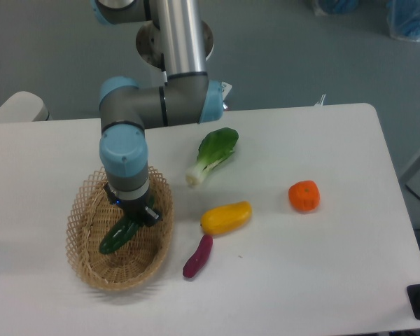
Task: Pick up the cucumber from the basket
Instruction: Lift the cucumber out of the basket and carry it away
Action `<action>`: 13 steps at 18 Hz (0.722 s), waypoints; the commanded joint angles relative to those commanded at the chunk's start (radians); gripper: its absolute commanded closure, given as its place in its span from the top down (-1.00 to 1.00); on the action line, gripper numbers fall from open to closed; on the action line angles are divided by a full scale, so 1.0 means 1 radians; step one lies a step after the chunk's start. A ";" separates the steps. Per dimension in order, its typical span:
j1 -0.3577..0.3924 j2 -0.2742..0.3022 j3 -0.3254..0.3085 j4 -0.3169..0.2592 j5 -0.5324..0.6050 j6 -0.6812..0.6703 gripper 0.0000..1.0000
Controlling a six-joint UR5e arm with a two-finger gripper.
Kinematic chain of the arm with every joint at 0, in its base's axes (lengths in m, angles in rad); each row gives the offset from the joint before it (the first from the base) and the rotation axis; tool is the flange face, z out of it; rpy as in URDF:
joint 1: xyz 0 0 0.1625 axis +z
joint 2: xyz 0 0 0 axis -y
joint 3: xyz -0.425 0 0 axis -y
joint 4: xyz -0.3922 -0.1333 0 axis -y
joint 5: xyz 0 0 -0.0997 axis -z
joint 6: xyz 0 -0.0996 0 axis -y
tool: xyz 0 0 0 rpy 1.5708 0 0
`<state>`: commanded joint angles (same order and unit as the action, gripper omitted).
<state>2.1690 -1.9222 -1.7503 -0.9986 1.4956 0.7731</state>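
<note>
1. Tan wicker forms the oval basket (91, 262) at the left of the white desk (336, 266); its open-weave rim shows all round except at the back, where the arm hides it.
2. Inside the basket lies the dark green cucumber (117, 237), tilted, its lower end toward the front left and its upper end running up under the gripper (134, 218).
3. The gripper reaches straight down into the basket at the cucumber's upper end. The dark jaws are small and blurred against the green, so whether they are apart or clamped on the cucumber cannot be told.
4. The blue-and-grey arm (126, 150) rises from the gripper, elbows right and runs up out of the top edge, so its base is cut off.
5. Just right of the basket, on the desk, lies a small purple eggplant-like piece (197, 257), set apart from the rim.
6. Above it rests a yellow vegetable (226, 218), close to the purple piece's upper tip.
7. Further back lies a leafy green-and-white bok choy (213, 155), white stem toward the front.
8. Well to the right sits an orange fruit (304, 196), alone.
</note>
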 joint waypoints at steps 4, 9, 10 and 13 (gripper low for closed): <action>0.029 0.005 0.073 -0.087 0.005 0.014 -0.73; 0.095 -0.041 0.213 -0.212 0.005 0.069 -0.72; 0.112 -0.055 0.241 -0.242 0.005 0.095 -0.71; 0.162 -0.103 0.333 -0.316 0.006 0.187 -0.72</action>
<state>2.3315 -2.0247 -1.4177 -1.3144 1.5018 0.9600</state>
